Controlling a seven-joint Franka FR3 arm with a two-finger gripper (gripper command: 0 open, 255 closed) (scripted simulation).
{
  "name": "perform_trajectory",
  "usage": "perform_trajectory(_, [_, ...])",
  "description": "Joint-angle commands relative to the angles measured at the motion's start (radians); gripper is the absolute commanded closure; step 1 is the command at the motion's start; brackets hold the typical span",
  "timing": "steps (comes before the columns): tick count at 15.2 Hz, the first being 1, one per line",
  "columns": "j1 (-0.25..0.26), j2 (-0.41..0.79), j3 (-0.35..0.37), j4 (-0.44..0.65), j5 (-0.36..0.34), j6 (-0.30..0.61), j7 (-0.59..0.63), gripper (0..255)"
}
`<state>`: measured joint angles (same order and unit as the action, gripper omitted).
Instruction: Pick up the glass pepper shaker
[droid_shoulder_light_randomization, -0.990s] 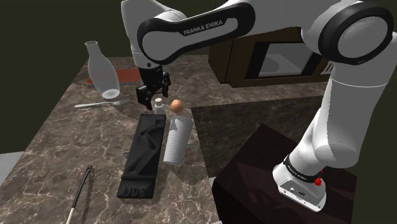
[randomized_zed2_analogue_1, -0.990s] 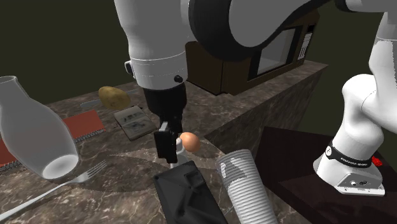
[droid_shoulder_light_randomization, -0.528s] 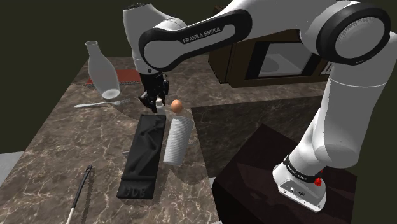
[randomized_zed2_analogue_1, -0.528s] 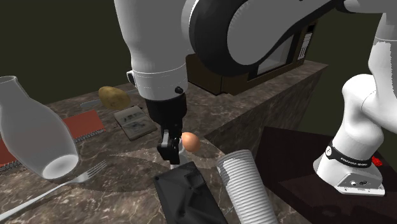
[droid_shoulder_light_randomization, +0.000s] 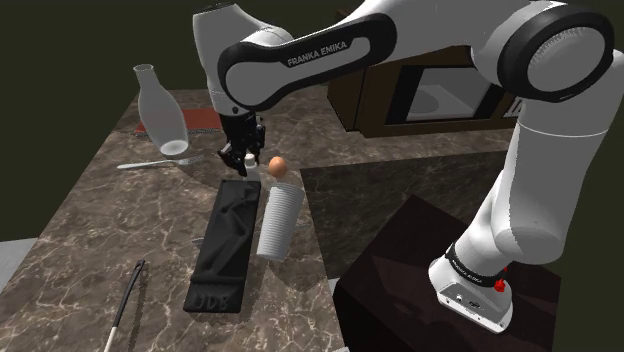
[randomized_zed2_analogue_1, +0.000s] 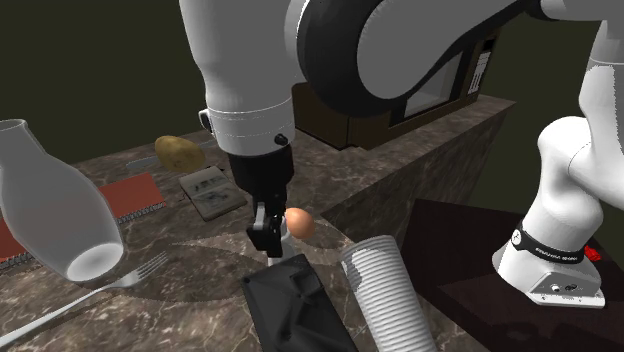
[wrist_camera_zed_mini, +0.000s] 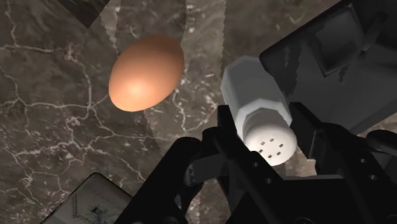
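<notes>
The pepper shaker (wrist_camera_zed_mini: 257, 95) is a small white bottle with a hole-dotted cap. It stands on the marble counter (droid_shoulder_light_randomization: 100, 230) between a brown egg (wrist_camera_zed_mini: 146, 71) and a black case (wrist_camera_zed_mini: 331, 51). My gripper (wrist_camera_zed_mini: 267, 124) is shut on it, one black finger pressed against each side just below the cap. In the shoulder view the gripper (droid_shoulder_light_randomization: 243, 157) sits low over the counter with the shaker (droid_shoulder_light_randomization: 249, 162) clasped and the egg (droid_shoulder_light_randomization: 277, 166) just beside it. In the second exterior view the gripper (randomized_zed2_analogue_1: 267, 232) hides most of the shaker, next to the egg (randomized_zed2_analogue_1: 298, 222).
A long black case (droid_shoulder_light_randomization: 228, 240) and a ribbed white cup (droid_shoulder_light_randomization: 278, 220) on its side lie close by. A white bottle-shaped vase (droid_shoulder_light_randomization: 162, 115), a fork (droid_shoulder_light_randomization: 150, 162), a potato (randomized_zed2_analogue_1: 178, 152), a red notebook (randomized_zed2_analogue_1: 130, 195) and a microwave (droid_shoulder_light_randomization: 440, 90) surround them. The counter edge runs beside the cup.
A second ago the fingers stood open around the shaker; they have since dropped slightly and shut on it. Nothing has moved over the last half second.
</notes>
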<state>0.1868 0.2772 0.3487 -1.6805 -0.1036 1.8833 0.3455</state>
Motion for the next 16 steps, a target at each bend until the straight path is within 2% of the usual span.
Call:
perform_trajectory(1, [0.000,-0.003,0.000,0.017,0.001,-0.020,-0.001,255])
perform_trajectory(14, [0.005,-0.017,0.005,0.173,0.009,-0.189,-0.008,255])
perform_trajectory(16, [0.006,-0.017,0.005,0.175,0.009,-0.191,-0.008,255])
